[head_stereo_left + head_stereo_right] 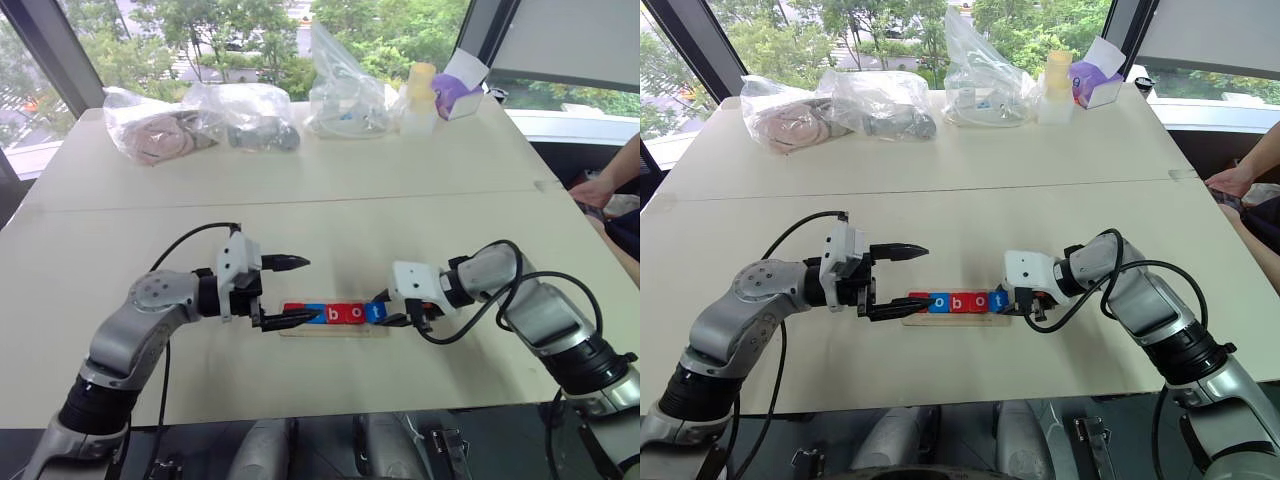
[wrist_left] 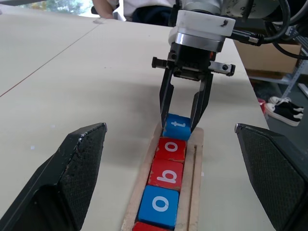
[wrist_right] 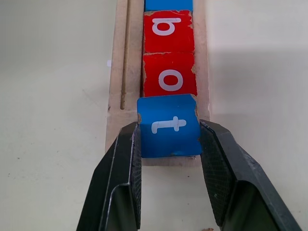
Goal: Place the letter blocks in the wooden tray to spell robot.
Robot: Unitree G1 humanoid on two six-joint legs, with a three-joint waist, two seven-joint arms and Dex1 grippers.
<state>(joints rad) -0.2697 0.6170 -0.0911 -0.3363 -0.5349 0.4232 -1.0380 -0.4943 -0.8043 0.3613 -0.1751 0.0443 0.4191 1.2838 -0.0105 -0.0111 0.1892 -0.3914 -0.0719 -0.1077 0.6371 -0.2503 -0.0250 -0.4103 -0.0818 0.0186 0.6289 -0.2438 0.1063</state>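
Note:
The wooden tray [image 1: 335, 331] lies on the table near its front edge. Letter blocks sit in it in a row: a red one [image 1: 294, 312] at the left end, blue o [image 1: 315, 314], red b [image 1: 336, 314], red o [image 1: 356, 313]. At the right end is the blue t [image 3: 168, 126], touching the red o [image 3: 170, 75], with my right gripper [image 3: 169, 129] shut on its two sides. My left gripper [image 1: 302, 290] stands open at the tray's left end, both fingers well above the table.
Several clear plastic bags [image 1: 250, 115], a pale bottle [image 1: 420, 98] and a purple-and-white box [image 1: 458, 88] stand along the table's far edge. A person's arm [image 1: 610, 180] reaches in at the right. A seam [image 1: 300, 200] crosses the table behind the tray.

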